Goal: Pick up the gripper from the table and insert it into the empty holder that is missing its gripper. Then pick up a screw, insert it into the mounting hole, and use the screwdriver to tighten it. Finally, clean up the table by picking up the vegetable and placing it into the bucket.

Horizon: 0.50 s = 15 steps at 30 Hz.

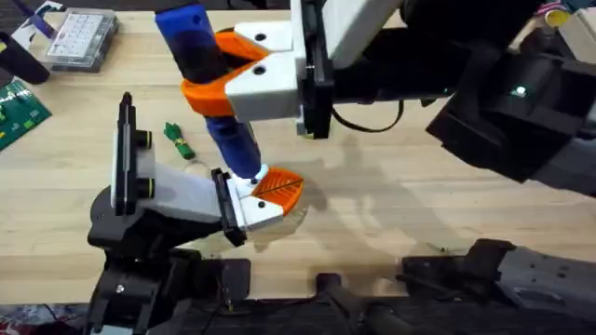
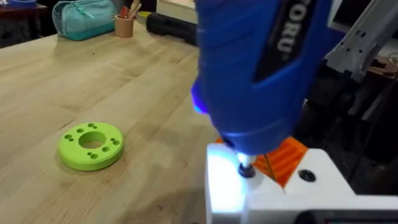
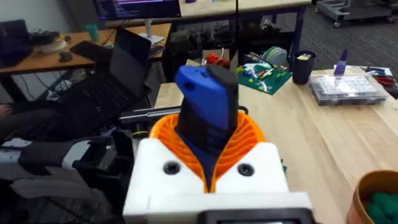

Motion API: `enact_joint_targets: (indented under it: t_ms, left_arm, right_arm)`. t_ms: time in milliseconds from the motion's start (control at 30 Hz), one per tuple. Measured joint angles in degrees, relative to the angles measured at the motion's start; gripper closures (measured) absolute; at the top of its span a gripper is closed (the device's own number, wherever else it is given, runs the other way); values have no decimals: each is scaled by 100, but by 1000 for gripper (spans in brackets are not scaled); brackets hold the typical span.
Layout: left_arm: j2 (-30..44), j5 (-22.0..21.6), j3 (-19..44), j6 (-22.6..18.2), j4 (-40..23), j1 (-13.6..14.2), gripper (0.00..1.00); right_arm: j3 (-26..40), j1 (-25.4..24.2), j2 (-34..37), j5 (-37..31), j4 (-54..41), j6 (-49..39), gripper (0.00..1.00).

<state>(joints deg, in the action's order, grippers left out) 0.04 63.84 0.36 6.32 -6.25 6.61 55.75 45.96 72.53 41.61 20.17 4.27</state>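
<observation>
The right claw (image 1: 244, 76) is clamped on one blue screwdriver (image 1: 216, 88), partly lettered "ORU"; the left claw is shut.

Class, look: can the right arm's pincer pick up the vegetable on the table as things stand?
Probably not. The right pincer is shut on the screwdriver, so it has no free grip. The vegetable itself lies uncovered on the table.

screwdriver (image 1: 209, 70): blue, I see it tilted, tip down on the mounted gripper (image 1: 277, 191).
holder (image 1: 168, 200): white arm, black post.
vegetable (image 1: 178, 140): lying on table (image 1: 391, 195).
</observation>
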Motion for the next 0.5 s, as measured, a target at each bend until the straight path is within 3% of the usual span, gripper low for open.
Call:
enact_joint_targets:
  t_ms: [500]
  left_arm:
    - [3, 85, 0, 60, -17, 0, 988]
  right_arm:
    - [-115, -4, -57, -25, 52, 1, 974]
